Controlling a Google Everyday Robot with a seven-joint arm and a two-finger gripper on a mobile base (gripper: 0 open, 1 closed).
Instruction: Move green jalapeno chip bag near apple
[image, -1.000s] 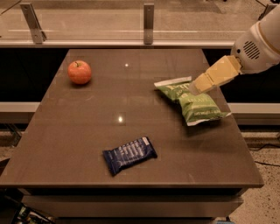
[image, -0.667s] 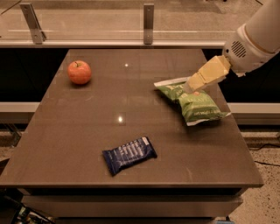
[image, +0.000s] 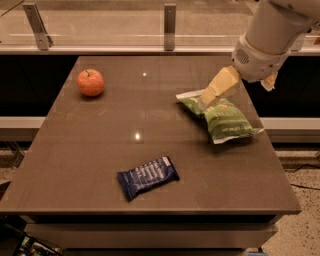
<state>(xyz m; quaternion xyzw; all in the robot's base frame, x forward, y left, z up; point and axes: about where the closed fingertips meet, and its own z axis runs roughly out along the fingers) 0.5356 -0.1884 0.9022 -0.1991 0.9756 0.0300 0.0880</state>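
The green chip bag (image: 226, 116) lies flat by the table's right edge, well apart from the apple (image: 90, 82) near the back left corner. The gripper (image: 219, 88) is down on the bag's back end, spread wide. A dark blue bar (image: 148, 177) lies toward the front edge.

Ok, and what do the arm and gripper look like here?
The arm is a smooth, rounded white shell with a small patch of dots near the wrist. The gripper, at the far end of the green jalapeno chip bag, is pale tan and wedge-shaped. No cables show.
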